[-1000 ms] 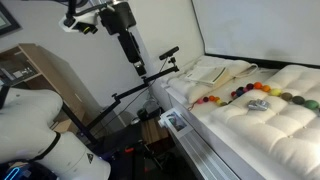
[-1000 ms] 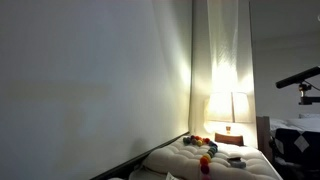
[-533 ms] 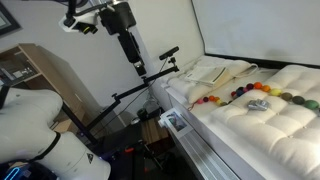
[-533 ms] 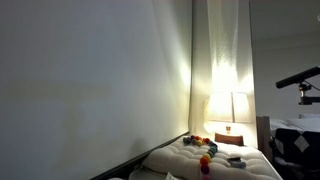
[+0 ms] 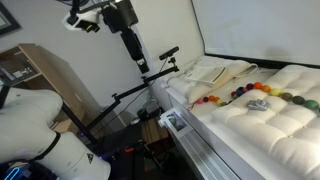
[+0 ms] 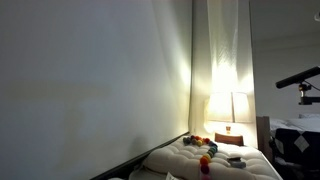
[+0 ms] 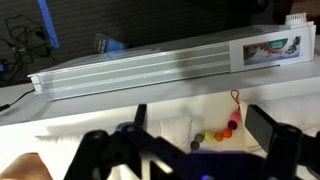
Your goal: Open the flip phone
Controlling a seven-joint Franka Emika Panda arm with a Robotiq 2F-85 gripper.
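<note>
The flip phone [image 5: 258,104] is a small silver-grey gadget lying shut on the white quilted bed [image 5: 270,130], next to a string of multicoloured beads [image 5: 240,95]. It shows as a small dark shape in an exterior view [image 6: 236,160]. My gripper [image 5: 139,60] hangs high in the air off the end of the bed, far from the phone. In the wrist view my gripper [image 7: 200,118] is open and empty, and its two dark fingers frame the beads [image 7: 215,131]. The phone is not visible in the wrist view.
A white baseboard heater [image 7: 150,68] runs along the mattress edge. A black tripod with a camera [image 5: 165,55] stands between my arm and the bed. A lit lamp [image 6: 228,105] stands at the far end. Pillows [image 5: 215,70] lie at the bed's head.
My arm has shifted very slightly toward the bed. The phone and the beads have not moved.
</note>
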